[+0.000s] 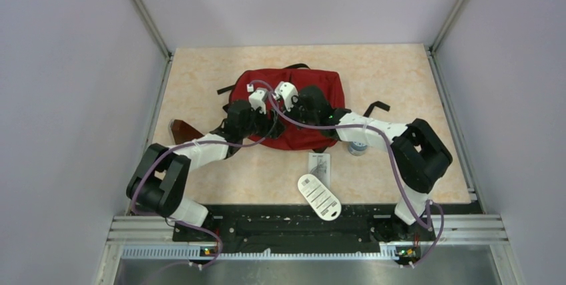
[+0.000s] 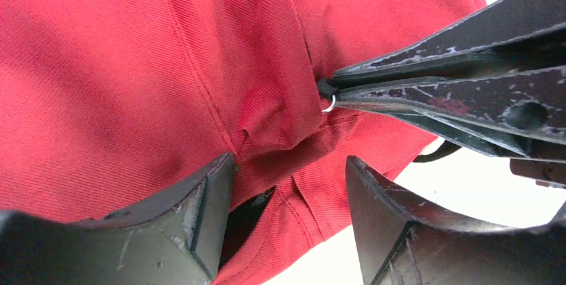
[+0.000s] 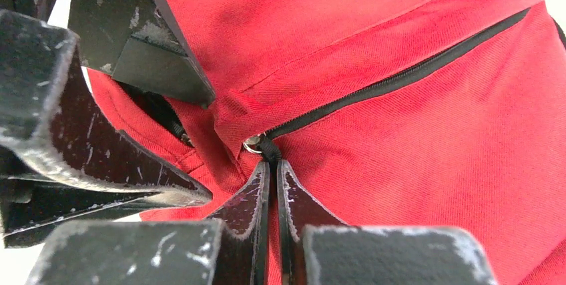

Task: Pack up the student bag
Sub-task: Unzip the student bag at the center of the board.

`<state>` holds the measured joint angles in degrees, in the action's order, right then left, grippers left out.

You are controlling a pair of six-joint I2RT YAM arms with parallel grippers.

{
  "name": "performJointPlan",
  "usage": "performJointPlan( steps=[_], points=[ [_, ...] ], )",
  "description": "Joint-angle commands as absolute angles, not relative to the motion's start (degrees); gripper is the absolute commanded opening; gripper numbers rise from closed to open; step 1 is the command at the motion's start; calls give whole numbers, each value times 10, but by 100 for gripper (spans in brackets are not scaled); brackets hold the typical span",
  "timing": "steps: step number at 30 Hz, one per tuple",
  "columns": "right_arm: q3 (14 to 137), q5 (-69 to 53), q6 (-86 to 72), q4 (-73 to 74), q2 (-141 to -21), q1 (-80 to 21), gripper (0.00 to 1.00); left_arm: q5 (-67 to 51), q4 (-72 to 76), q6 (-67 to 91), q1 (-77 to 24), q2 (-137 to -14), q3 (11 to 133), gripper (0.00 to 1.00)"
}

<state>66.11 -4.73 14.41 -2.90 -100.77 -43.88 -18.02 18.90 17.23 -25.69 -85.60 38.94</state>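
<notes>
The student bag (image 1: 314, 88) is a large red backpack lying flat at the table's middle. My right gripper (image 3: 273, 165) is shut on the black zipper pull (image 3: 269, 149) with its small metal ring, at the end of a black zipper (image 3: 400, 78). My left gripper (image 2: 290, 161) is open, its jaws straddling a fold of the red fabric (image 2: 200, 65) beside a short open gap in the zipper (image 2: 250, 208). In the left wrist view the right gripper's fingers (image 2: 467, 78) hold the pull (image 2: 327, 90). From above, both grippers meet over the bag's near left part: left (image 1: 261, 113), right (image 1: 284, 108).
A small brown triangular pouch (image 1: 181, 129) lies left of the bag. A white barcoded item (image 1: 319, 196) and a flat card (image 1: 320, 163) lie near the front edge. A small round grey-blue object (image 1: 358, 148) sits under the right arm. A black strap end (image 1: 375, 108) trails right.
</notes>
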Motion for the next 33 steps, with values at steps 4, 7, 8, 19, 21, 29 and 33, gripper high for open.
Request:
performJointPlan(
  steps=[4, 7, 8, 19, 21, 29, 33],
  points=[
    [688, -3, 152, -43, -975, -441, 10, -125, 216, 144, -275, -861, 421, 66],
    [696, -11, 154, -35, -987, -440, 16, -127, 223, 147, -275, -867, 421, 60],
    [698, -15, 154, -34, -991, -440, 16, -127, 225, 147, -275, -868, 421, 58],
    [704, -46, 144, -37, -994, -440, 26, -133, 233, 149, -276, -882, 425, 33],
    [707, -54, 140, -37, -997, -441, 28, -134, 233, 148, -277, -884, 426, 28],
    [717, -68, 138, -28, -1016, -440, 30, -131, 233, 149, -282, -885, 422, 18],
    [714, -70, 139, -25, -1025, -440, 22, -129, 235, 151, -282, -884, 420, 13]
  ],
)
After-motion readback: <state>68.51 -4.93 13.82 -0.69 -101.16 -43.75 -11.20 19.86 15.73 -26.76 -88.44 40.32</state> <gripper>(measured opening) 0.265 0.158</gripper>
